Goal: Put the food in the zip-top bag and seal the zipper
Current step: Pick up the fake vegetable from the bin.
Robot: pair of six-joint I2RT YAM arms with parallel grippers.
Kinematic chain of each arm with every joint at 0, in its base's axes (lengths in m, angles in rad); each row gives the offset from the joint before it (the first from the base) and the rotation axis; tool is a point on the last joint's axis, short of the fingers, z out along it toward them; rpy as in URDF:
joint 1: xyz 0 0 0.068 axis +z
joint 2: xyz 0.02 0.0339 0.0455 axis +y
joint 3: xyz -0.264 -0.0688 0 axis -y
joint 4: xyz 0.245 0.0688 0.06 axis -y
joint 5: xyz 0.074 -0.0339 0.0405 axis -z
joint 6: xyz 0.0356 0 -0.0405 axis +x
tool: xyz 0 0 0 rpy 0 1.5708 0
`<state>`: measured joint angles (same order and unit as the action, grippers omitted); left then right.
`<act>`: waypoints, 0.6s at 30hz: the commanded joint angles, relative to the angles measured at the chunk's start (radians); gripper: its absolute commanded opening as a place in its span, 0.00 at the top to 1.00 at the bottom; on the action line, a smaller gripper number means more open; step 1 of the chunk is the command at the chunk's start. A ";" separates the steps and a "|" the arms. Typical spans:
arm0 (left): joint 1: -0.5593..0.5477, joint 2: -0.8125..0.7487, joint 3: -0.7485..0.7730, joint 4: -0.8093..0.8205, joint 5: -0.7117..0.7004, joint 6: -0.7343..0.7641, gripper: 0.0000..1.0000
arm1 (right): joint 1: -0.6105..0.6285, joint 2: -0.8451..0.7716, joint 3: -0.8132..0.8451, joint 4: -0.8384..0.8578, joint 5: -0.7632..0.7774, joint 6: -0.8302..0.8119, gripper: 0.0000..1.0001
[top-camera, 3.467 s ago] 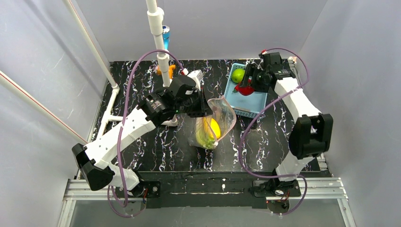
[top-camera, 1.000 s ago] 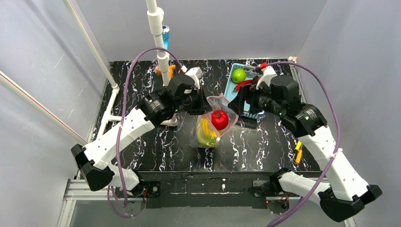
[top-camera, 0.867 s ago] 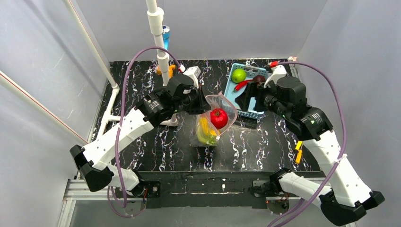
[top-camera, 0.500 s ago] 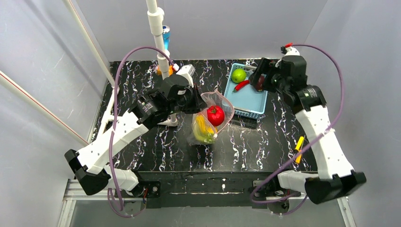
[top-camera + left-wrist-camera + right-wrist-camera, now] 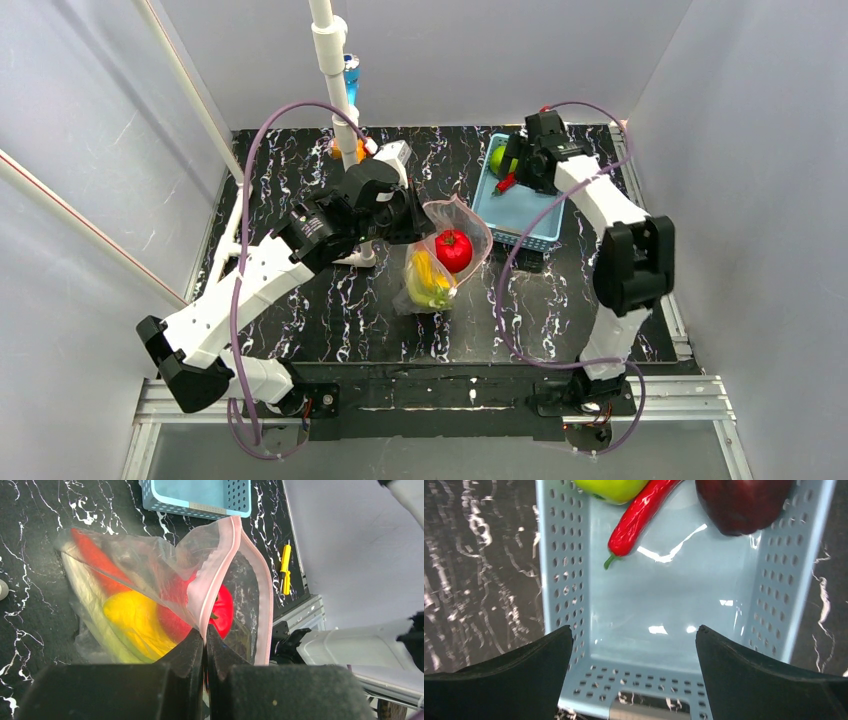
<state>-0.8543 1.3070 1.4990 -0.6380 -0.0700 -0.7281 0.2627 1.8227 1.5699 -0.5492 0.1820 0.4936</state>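
Observation:
The zip-top bag stands open mid-table, holding the red tomato, a yellow fruit and the leek. My left gripper is shut on the bag's pink zipper strip and holds the mouth up; the wrist view shows its jaws pinched on the strip. My right gripper is open and empty over the blue basket. In the basket lie a green fruit, the red chilli and a maroon fruit.
The blue basket sits at the back right, just right of the bag. A white pipe post with an orange clip stands behind my left arm. A small yellow tool lies on the black marbled table near the right edge.
The tomato went from the basket into the bag. My right gripper let it go, swung back over the basket and is open. My left gripper kept hold of the bag's mouth.

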 commanded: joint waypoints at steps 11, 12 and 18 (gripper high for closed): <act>0.002 -0.003 0.052 -0.010 -0.014 -0.001 1.00 | -0.003 0.298 0.314 0.007 0.001 0.140 0.15; 0.002 -0.004 0.056 -0.014 -0.016 0.002 1.00 | -0.003 0.308 0.319 0.011 -0.003 0.158 0.16; 0.003 -0.013 0.060 -0.021 -0.027 0.011 1.00 | -0.003 0.331 0.298 0.008 0.024 0.231 0.18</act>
<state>-0.8543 1.3205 1.5095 -0.6693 -0.0719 -0.7280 0.2624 2.1523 1.8675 -0.5696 0.1737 0.6460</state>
